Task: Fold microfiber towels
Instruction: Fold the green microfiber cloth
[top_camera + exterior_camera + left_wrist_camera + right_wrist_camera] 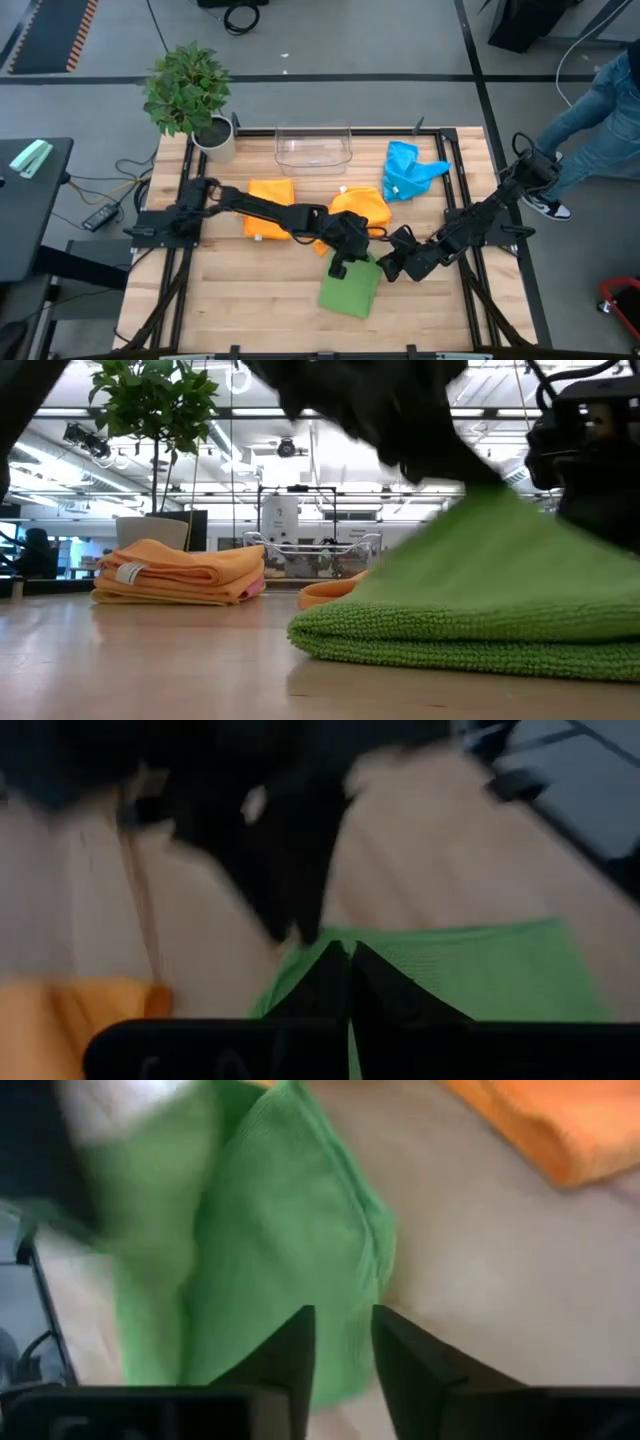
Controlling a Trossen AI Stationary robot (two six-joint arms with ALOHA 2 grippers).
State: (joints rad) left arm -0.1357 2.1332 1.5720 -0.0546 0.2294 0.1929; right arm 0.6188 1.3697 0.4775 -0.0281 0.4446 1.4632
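Wooden table (250,290): clear bin (313,148) and plant (188,95) at rear; left gripper (340,262) closed on green towel (352,290); right gripper (392,262) parted beside it.

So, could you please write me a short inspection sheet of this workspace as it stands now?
Surface: wooden table, bare wood at the near side.
Job's things: green towel folded near the front; folded orange stack on the left; loose orange towel mid-table; crumpled blue towel at the back.
Clutter: clear bin and potted plant along the back edge.
Grippers: left gripper shut at the green towel's edge; right gripper slightly open just beside the same towel, nothing held.
Cables: black cable on the floor left of the table.
Surroundings: a person's leg at the right.
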